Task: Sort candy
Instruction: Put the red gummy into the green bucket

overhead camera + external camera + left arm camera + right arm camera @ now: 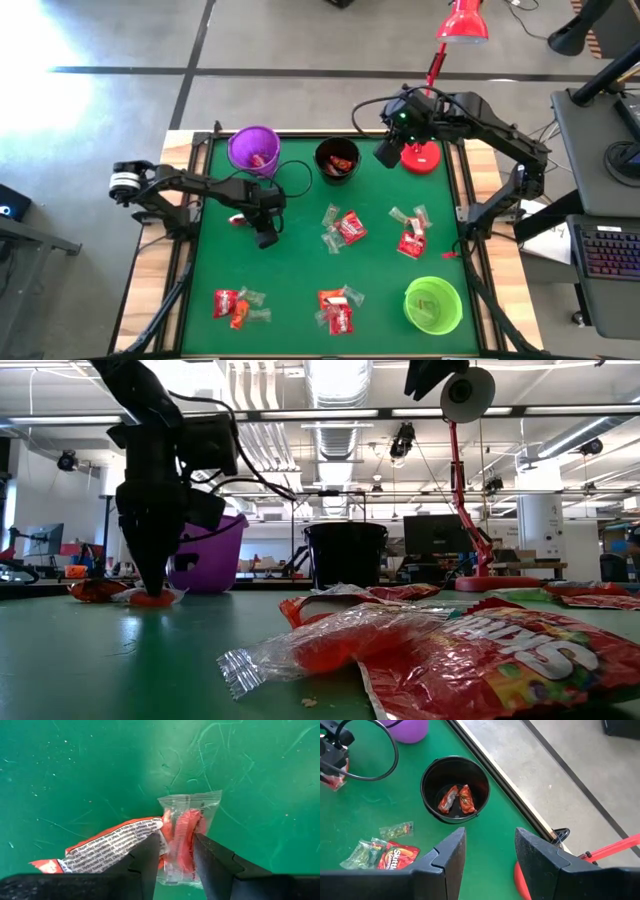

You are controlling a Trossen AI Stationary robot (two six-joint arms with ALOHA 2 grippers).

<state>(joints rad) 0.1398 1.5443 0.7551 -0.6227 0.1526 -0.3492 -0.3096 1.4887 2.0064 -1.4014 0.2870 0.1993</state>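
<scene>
My left gripper (266, 238) (177, 842) points down at the table's left half, in front of the purple cup (253, 148). It is closing on a candy (186, 820) with an orange-red sweet in clear wrap. A red wrapper with white print (107, 849) lies flat against that candy. My right gripper (388, 152) (490, 837) hangs open in the air near the far edge, beside the black cup (454, 787), which holds two orange-red candies (455, 799). More candy lies in groups on the mat (340, 228) (412, 235) (238, 305) (338, 308). My left gripper is closing its two fingers on the clear-wrapped candy, across the sweet's orange-red middle (181, 851). The fingers come from above, pointing down. The candy lies on the green mat (150, 598), its clear far end (190, 802) sticking out past the fingertips.
A green cup (432, 305) stands near the table's near right corner. The purple cup holds a red candy (258, 158). A red desk lamp's base (420, 157) sits at the far right, close to my right gripper. A black cable (295, 178) loops between the purple and black cups.
</scene>
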